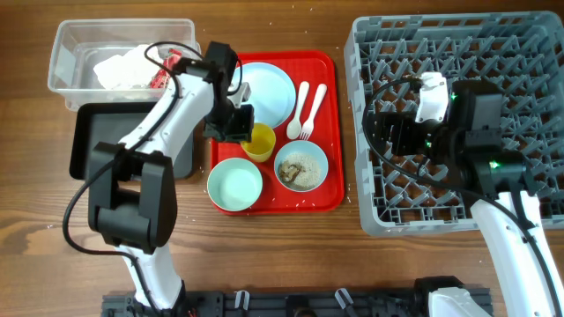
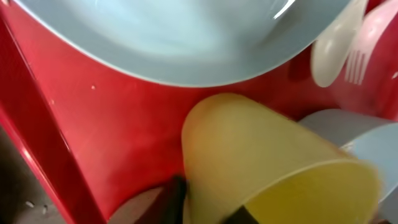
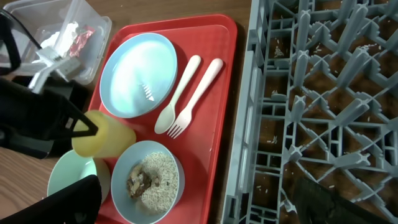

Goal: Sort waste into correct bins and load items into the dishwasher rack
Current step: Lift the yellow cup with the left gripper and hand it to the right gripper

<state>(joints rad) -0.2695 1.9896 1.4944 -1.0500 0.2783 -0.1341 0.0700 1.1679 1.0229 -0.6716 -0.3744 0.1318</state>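
My left gripper (image 1: 240, 128) is shut on the wall of the small yellow cup (image 1: 258, 142) and holds it tilted over the flat red tray (image 1: 328, 106). In the left wrist view the cup (image 2: 261, 149) fills the space at the fingers (image 2: 208, 205). The pale blue plate (image 1: 264, 92), white spoon (image 1: 298, 110), white fork (image 1: 311, 110), an empty blue bowl (image 1: 235, 185) and a blue bowl with rice and brown scraps (image 1: 301, 165) lie on the tray. My right gripper (image 1: 389, 132) is open and empty above the grey dishwasher rack's (image 1: 520, 53) left edge.
The clear tub (image 1: 70, 44) at the back left holds the crumpled white napkin (image 1: 123, 66) and the red wrapper (image 1: 166, 70). The black tray (image 1: 88, 141) lies in front of it, under my left arm. Rice grains lie scattered in the rack (image 3: 348, 93).
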